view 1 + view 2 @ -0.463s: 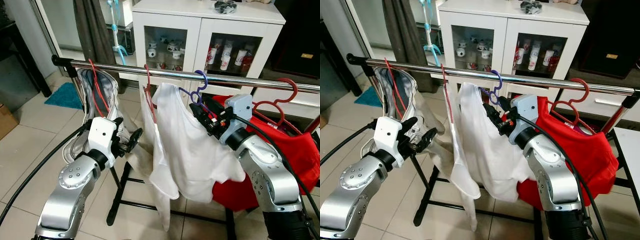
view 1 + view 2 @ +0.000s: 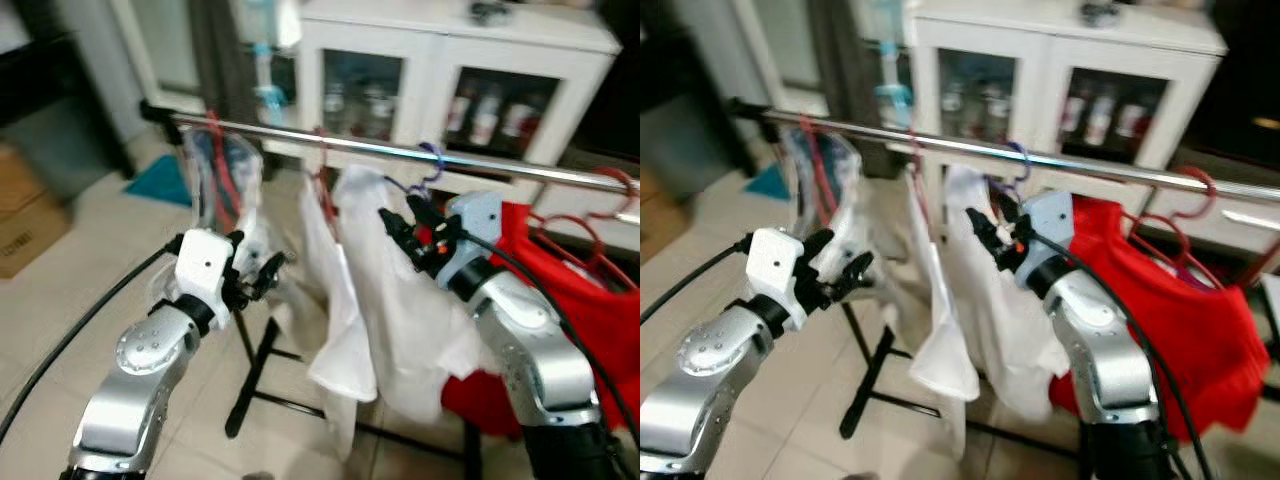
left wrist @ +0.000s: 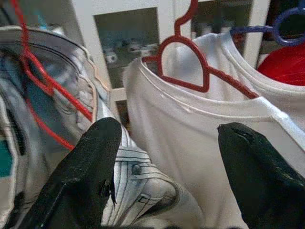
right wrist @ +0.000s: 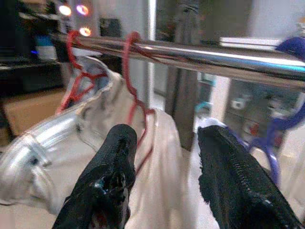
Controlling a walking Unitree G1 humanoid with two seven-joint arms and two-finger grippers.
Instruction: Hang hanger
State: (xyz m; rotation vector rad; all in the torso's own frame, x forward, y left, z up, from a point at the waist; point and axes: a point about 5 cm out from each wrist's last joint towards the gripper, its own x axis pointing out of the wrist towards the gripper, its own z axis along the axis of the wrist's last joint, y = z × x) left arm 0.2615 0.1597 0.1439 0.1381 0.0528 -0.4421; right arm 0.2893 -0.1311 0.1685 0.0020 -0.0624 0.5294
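purple plastic hanger [image 2: 428,170] carrying a white T-shirt [image 2: 400,300], hook over the silver metal rail [image 2: 500,168] | head views blurred, hanger shoulders hidden under cloth | hanger just above and beyond right hand [image 2: 405,228], fingers spread, empty, apart from it | left hand [image 2: 262,276] released, off to its left near red wire hanger [image 3: 190,62]

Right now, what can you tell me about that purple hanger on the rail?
The purple hanger looks like thin plastic, with a curled hook looped over the shiny metal rail. It hangs between a red hanger carrying a white garment and the red shirt. A white T-shirt drapes from it, hiding its shoulders. The right hand sits just below the hook, fingers open, not gripping it. The picture is blurred, so finer detail is unclear.
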